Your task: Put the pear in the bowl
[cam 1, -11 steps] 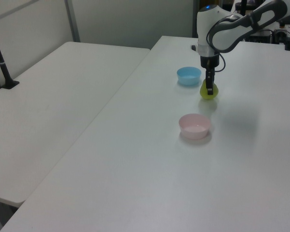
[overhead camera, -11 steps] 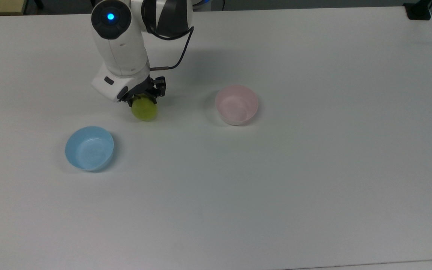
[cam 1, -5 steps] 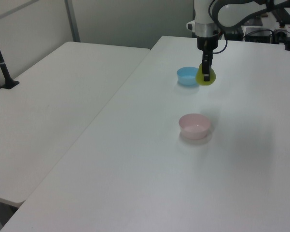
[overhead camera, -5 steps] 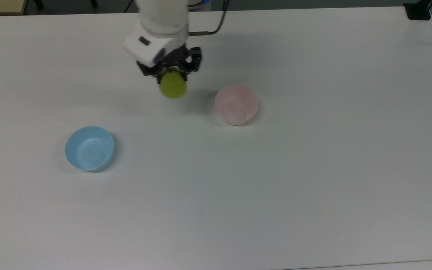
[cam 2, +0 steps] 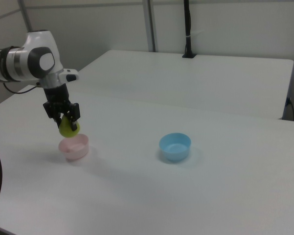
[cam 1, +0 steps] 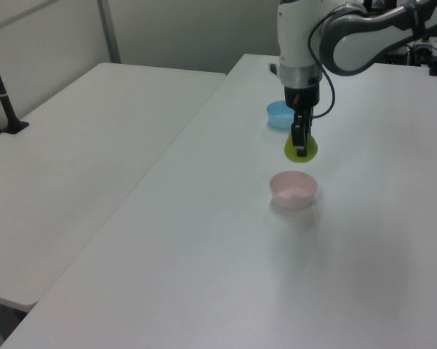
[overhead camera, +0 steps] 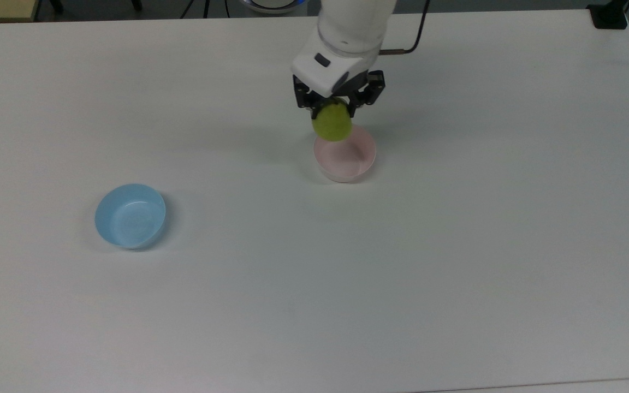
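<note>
— Moved since 0.5 s ago: pear [overhead camera: 332,123] went toward the top view's right w/ the claw [overhead camera: 333,111], now hanging over the far rim of the pink bowl [overhead camera: 354,166].

— Touching the bowl?

— No, held above it, off the counter [overhead camera: 402,262]. Claw is clamped on the pear's top, arm upright above.

— Anything else?

— Blue bowl [overhead camera: 130,216] sits well apart, toward the top view's left.
</note>
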You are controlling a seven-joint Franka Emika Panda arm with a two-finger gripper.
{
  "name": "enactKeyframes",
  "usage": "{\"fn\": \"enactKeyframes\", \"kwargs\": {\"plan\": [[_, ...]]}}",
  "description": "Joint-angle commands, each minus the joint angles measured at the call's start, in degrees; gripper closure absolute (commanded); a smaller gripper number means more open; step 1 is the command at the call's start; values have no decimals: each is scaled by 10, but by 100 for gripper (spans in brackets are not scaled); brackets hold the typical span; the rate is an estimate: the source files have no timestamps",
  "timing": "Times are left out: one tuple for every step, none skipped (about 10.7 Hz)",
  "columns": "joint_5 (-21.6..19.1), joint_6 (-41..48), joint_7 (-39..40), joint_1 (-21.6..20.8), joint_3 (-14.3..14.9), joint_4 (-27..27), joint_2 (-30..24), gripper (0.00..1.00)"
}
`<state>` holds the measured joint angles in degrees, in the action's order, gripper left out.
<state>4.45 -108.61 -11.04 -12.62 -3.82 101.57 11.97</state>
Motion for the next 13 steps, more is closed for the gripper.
{"fn": "enactKeyframes", "kwargs": {"plan": [[-3, -54, -35, -26, 7, 3, 37, 69], [-3, -69, -35, -26, 7, 4, 46, 69], [-3, -71, -35, -26, 7, 4, 57, 69], [-2, -85, -35, -27, 7, 7, 71, 68], [-1, -99, -35, -27, 7, 13, 75, 65], [-1, -104, -35, -26, 8, 13, 82, 61], [-1, -104, -35, -26, 8, 13, 88, 51], [-1, -103, -35, -26, 8, 12, 88, 36], [-1, -100, -35, -25, 8, 10, 85, 13], [-1, -96, -34, -25, 8, 9, 79, 0], [-1, -93, -30, -23, 8, 8, 71, 0], [-1, -77, -23, -19, 8, 7, 54, 0], [-1, -56, -9, -17, 14, 4, 33, 0]]}}
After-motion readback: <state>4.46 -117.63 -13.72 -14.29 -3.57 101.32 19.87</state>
